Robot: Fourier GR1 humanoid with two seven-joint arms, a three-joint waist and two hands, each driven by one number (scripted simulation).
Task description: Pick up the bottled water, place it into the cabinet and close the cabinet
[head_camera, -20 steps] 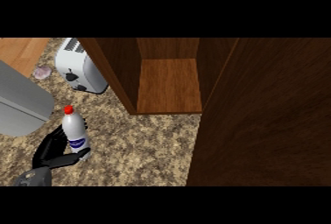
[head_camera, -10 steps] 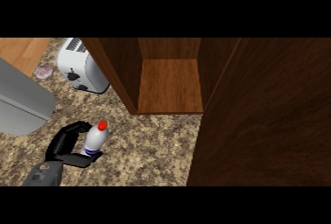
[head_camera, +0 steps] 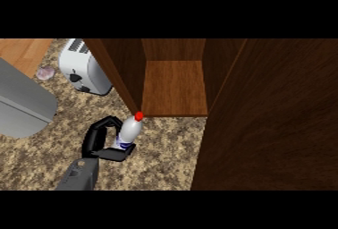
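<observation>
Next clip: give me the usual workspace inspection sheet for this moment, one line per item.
Surface: speckled stone counter, bare patches around the hand.
Job's things: bottled water, red cap up, tilted toward the cabinet, whose shelf front is open; its door stands open at the right.
Clutter: white toaster; small pinkish object, too small to identify; grey appliance at the left edge.
Hands: left hand curled round the bottle; right hand not in view.
Cables: nothing seen.
Surroundings: wood floor at top left.
</observation>
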